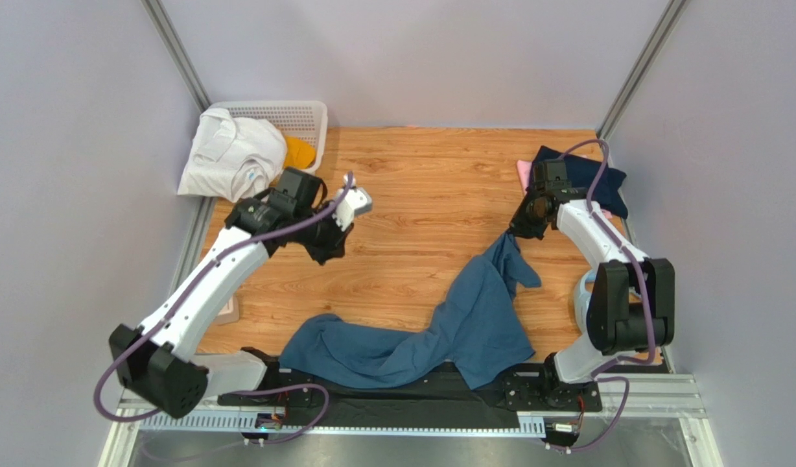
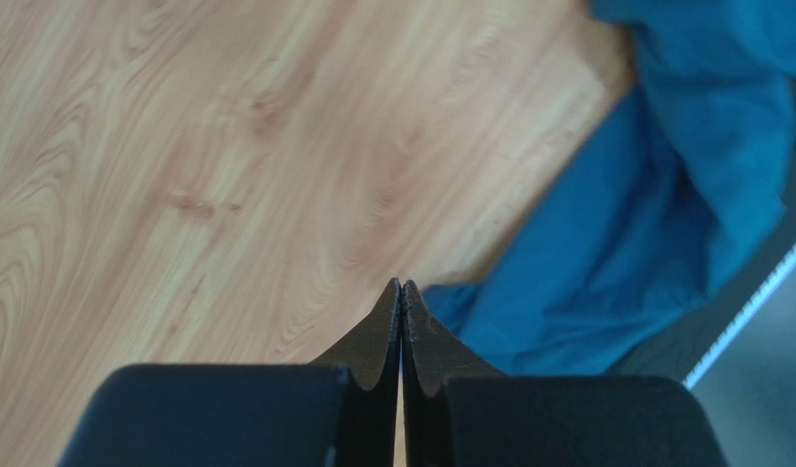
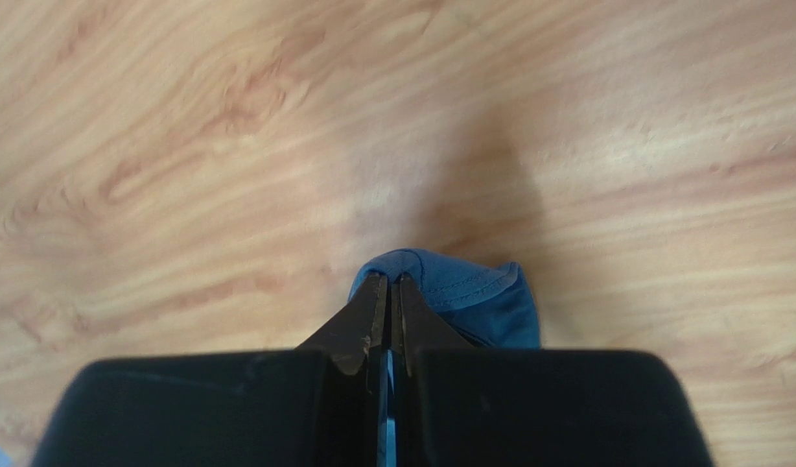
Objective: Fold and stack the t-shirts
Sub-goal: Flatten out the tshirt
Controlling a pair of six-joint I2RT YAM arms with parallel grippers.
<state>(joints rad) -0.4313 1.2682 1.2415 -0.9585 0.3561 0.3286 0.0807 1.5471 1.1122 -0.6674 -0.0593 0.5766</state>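
Observation:
A large teal-blue t-shirt (image 1: 470, 326) lies crumpled along the table's near edge and is drawn up in a strip toward the right. My right gripper (image 1: 516, 232) is shut on its top hemmed edge; in the right wrist view blue cloth (image 3: 475, 297) bulges out past the pinched gripper tips (image 3: 387, 280). My left gripper (image 1: 327, 250) hovers over bare wood at mid-left, shut with nothing in it (image 2: 401, 284), and the blue shirt (image 2: 645, 224) lies to its right. A dark navy t-shirt (image 1: 606, 180) sits at the far right on a pink one (image 1: 522, 172).
A white lattice basket (image 1: 300, 117) stands at the far left corner. A white garment (image 1: 227, 151) hangs over its rim, with an orange one (image 1: 297, 152) beside it. The wooden table (image 1: 421, 185) ends at grey walls; the metal rail with the arm bases (image 1: 373, 399) runs along the near edge.

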